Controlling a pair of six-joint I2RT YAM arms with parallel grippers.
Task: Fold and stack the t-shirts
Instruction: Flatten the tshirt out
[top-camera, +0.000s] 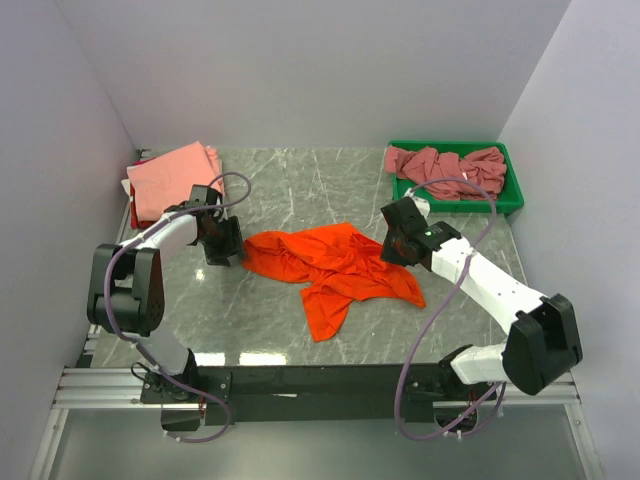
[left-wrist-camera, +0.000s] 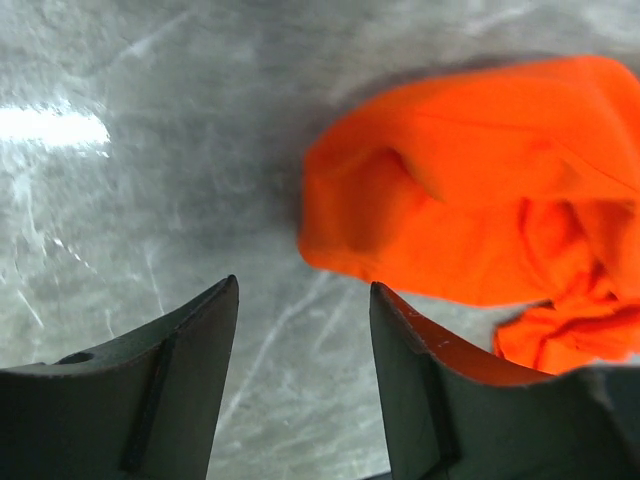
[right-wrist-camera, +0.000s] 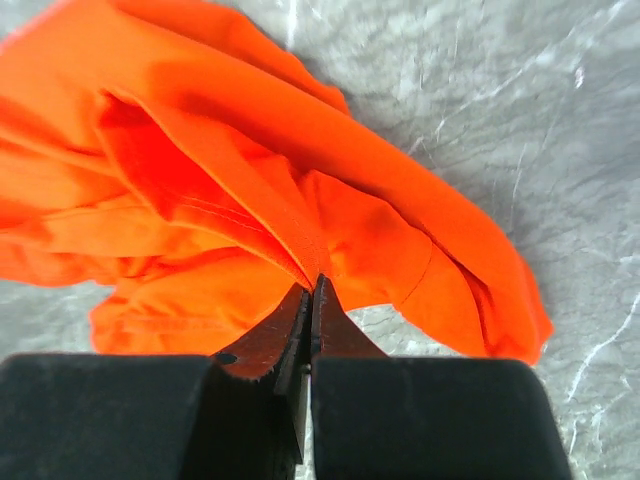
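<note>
The right pincer (right-wrist-camera: 312, 285) is closed tight on a raised fold of the orange t-shirt (top-camera: 330, 265), at the right side of the garment, and the cloth is seen drawn into the tips. The left pincer (left-wrist-camera: 303, 292) is held wide just beside the left edge of the same shirt. Only bare surface (top-camera: 300, 180) is seen between its fingers, so nothing is gripped by it.

The orange t-shirt is lying crumpled in the middle of the surface, between the two pincers. It is judged to be light, soft and limp. No shape will be kept when it is lifted, and a thin fold may slip out if it is pulled sharply. A hem or a shoulder seam is probably better to be taken, one at each side, so that the cloth can be spread flat.

A salmon-pink t-shirt (top-camera: 175, 175) is laid flat at the far left corner, well apart. Rose-mauve t-shirts (top-camera: 445, 160) are piled in a green bin (top-camera: 515, 200) at the far right. Open room is found in front of and behind the orange t-shirt, but the pincers are close at both sides.
</note>
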